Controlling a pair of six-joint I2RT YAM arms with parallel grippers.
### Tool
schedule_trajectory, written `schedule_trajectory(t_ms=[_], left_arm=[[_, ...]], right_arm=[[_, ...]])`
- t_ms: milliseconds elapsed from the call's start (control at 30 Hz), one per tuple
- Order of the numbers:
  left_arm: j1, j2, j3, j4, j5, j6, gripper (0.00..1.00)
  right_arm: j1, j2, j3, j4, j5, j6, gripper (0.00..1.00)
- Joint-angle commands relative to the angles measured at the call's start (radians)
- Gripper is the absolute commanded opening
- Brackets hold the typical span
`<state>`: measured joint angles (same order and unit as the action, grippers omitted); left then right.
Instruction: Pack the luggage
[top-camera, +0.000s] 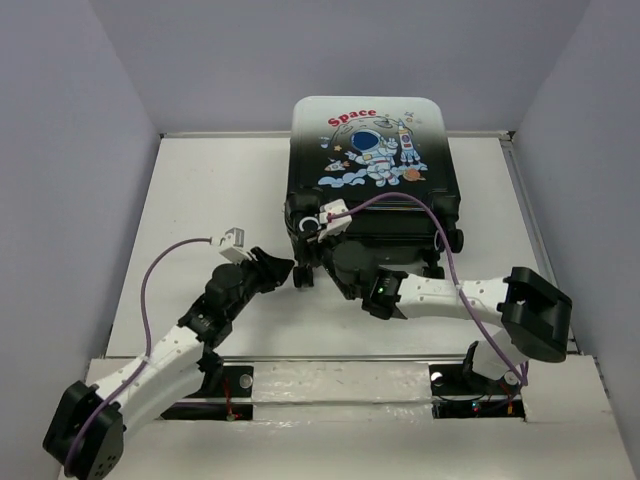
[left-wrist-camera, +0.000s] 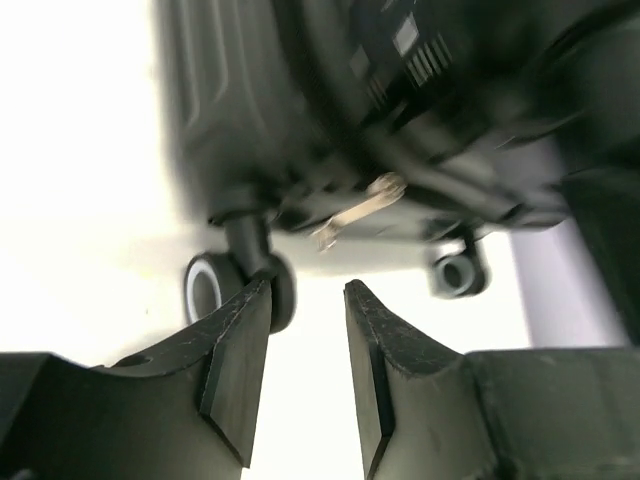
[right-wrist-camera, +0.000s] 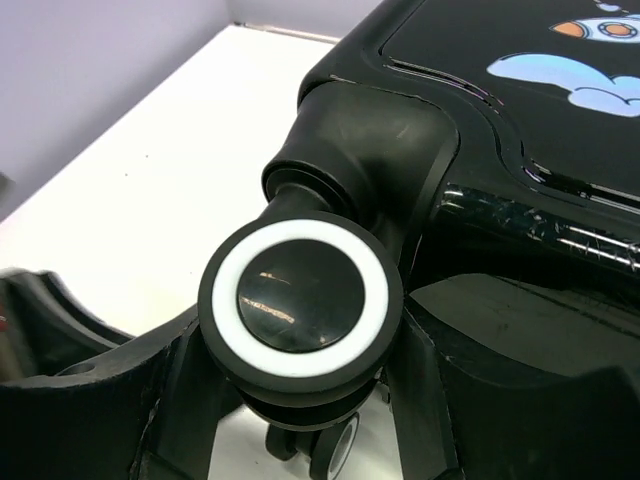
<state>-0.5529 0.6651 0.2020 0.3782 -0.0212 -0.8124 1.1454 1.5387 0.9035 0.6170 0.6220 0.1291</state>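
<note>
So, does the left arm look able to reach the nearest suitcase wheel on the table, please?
Probably yes: the left gripper, jaws open, hovers just short of that wheel with nothing between them; the wheel sits slightly off the gap, so a sideways nudge seems needed.

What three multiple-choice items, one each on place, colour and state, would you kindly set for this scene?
1. Which end of the suitcase faces the arms? A top handle; B wheels; C neither.
2. The "Space" lettering is: A red; B green; C yellow.
3. The suitcase is: A wide open; B standing upright; C closed, lying flat.
Key: B, a wheel sits at its near end; A, the letters are plainly red; C, the printed shell faces up, shut.
</note>
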Motion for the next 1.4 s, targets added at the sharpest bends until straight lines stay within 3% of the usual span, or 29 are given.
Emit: schedule_trajectory(t_ms=[0,300,433,667,833,967,1033,1167,1267,1367], left_arm=[[-0.088,0.138,0.028,0.200,-0.091,0.120,0.47],[-0.147,0.350,0.146,0.310,-0.154,0.234,0.53],[-0.147,0.436,0.168,0.364,-0.241,0.254,0.54],[-0.159,0.544,0.214,0.462,-0.259,0.286,0.52],[-0.196,0.561,0.228,0.484,-0.386,0.253,0.45],[-0.196,0.545,0.237,0.456,-0.454,0.229,0.29],[-0.196,0.536,0.241,0.436,-0.471,0.231,0.28],[-0.200,0.544,0.257,0.436,-0.430,0.265,0.34],[-0.209,0.554,0.278,0.432,-0.424,0.291,0.51],[-0.216,0.547,0.286,0.412,-0.428,0.298,0.59]], right_arm=[[-0.010,-0.081,0.150,-0.015,-0.091,0.047,0.07],[-0.010,-0.072,0.186,-0.065,-0.169,0.084,0.07],[-0.010,-0.068,0.186,-0.068,-0.195,0.109,0.07],[-0.010,-0.071,0.178,-0.066,-0.261,0.139,0.07],[-0.010,-0.068,0.150,-0.046,-0.309,0.159,0.07],[-0.001,-0.081,0.114,-0.036,-0.303,0.173,0.07],[-0.001,-0.091,0.089,-0.036,-0.306,0.182,0.07],[-0.001,-0.097,0.067,-0.030,-0.297,0.193,0.07],[0.008,-0.098,0.061,-0.028,-0.306,0.198,0.07],[0.008,-0.104,0.055,-0.031,-0.301,0.199,0.07]])
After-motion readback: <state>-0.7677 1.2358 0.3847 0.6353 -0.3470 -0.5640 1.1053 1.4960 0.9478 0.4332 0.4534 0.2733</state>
